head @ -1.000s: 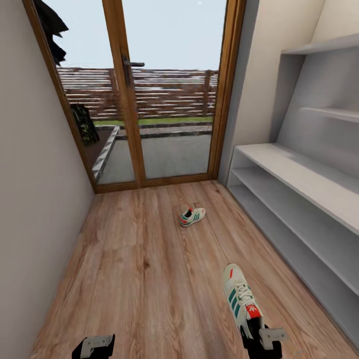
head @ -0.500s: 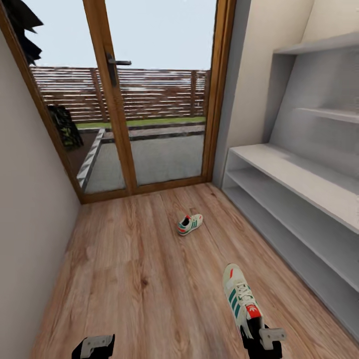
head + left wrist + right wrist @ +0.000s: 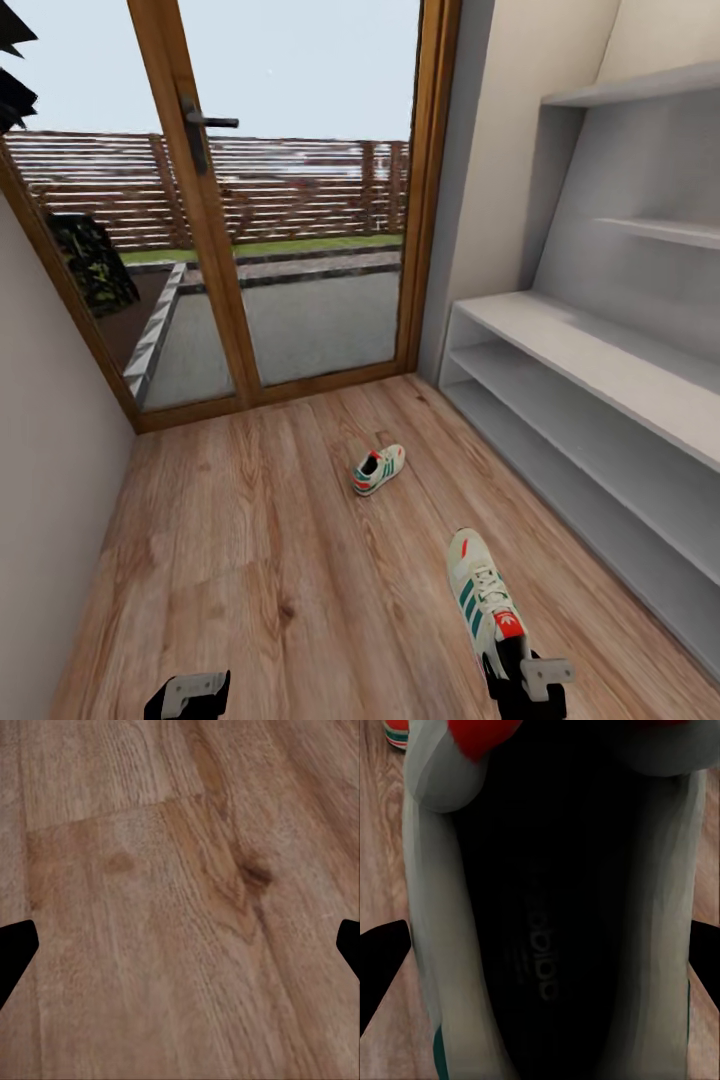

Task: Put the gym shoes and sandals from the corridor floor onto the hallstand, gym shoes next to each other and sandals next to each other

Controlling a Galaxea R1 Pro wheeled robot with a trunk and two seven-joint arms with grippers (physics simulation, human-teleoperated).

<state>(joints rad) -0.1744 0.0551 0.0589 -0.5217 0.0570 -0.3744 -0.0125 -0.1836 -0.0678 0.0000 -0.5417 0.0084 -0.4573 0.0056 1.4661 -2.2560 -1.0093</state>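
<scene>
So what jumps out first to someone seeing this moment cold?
Probably the gym shoe held up at the right gripper, low right in the head view. Its twin gym shoe lies alone mid-floor near the glass door. The pale hallstand lines the right wall, its visible shelves bare.

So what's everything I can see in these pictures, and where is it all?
Gym shoes: two, cream-white with green stripes; one lies on the floor near the door, one is held at its heel by the right pincer.
Hallstand: one, pale grey-white, along the right wall.
Corridor floor: light brown wood planks.
Glass door: one, wooden frame, dark handle, at the corridor's end.
Fence: brown slats, outside beyond the glass.
Left pincer: open, above bare floor.
Right pincer: closed on the shoe.
</scene>
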